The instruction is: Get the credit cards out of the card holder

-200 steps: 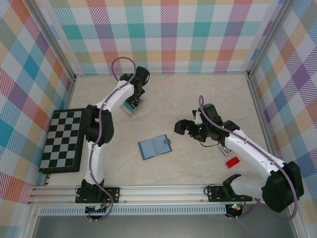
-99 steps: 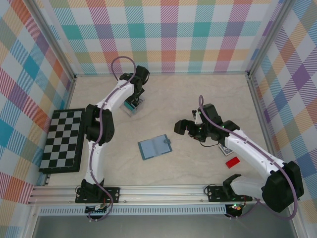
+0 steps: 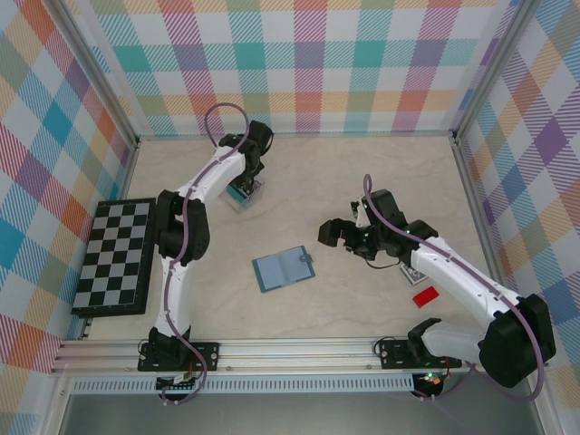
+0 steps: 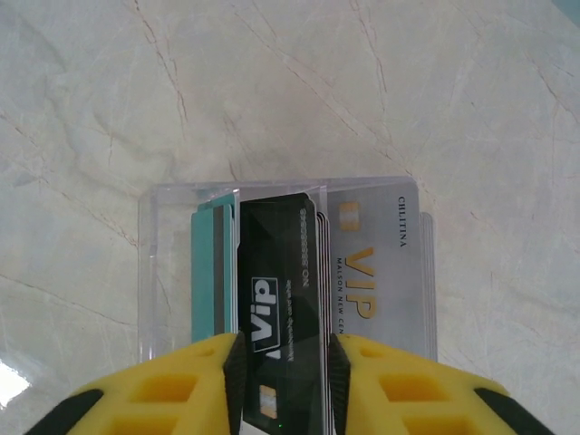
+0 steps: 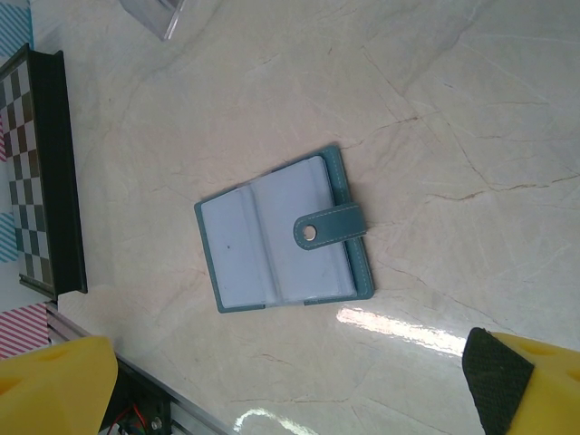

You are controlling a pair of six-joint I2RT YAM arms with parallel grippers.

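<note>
The teal card holder (image 3: 283, 268) lies flat at mid-table, its pale sleeves up and its snap tab folded across them (image 5: 285, 231). At the back, my left gripper (image 3: 245, 188) points down into a small clear box (image 4: 285, 195). The box holds a teal card (image 4: 204, 272), a black VIP card (image 4: 281, 290) and a silver VIP card (image 4: 376, 263). The left gripper's (image 4: 285, 381) jaws stand a little apart, with the black card showing between the pads. My right gripper (image 3: 337, 234) hovers wide open, just right of the holder, with nothing between its fingers (image 5: 281, 390).
A checkerboard (image 3: 115, 256) lies along the left wall. A red card (image 3: 425, 295) and another card (image 3: 412, 272) lie on the table by the right arm. Metal rails edge the table.
</note>
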